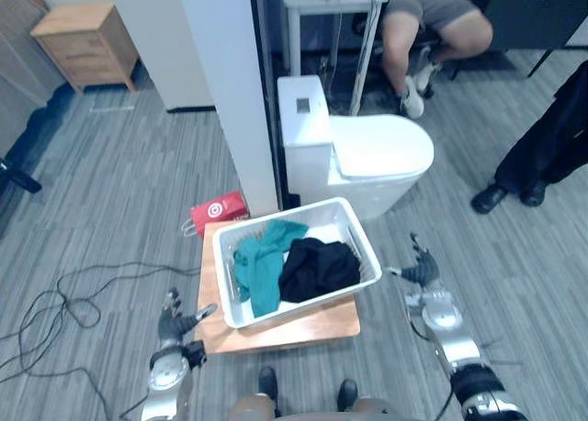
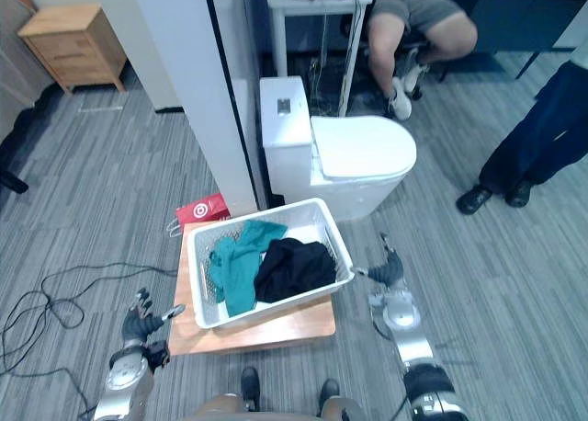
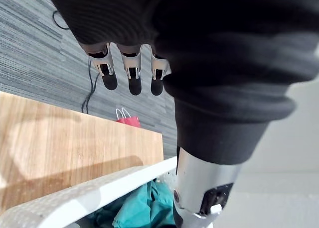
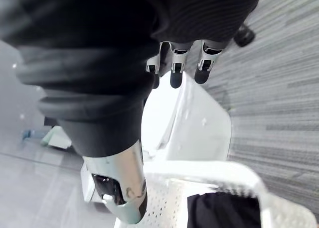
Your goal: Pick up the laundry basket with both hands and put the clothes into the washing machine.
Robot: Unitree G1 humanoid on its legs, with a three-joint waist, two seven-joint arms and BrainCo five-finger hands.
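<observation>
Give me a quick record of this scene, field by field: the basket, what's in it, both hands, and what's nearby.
basket: white laundry basket on a low wooden table
contents: teal garment towards the robot's left, black garment towards its right
left hand: open, beside the basket's left end, not gripping it
right hand: open, beside the basket's right end, not gripping it
behind: white toilet, lid down; red bag on the floor by the table
task state: basket not yet lifted
</observation>
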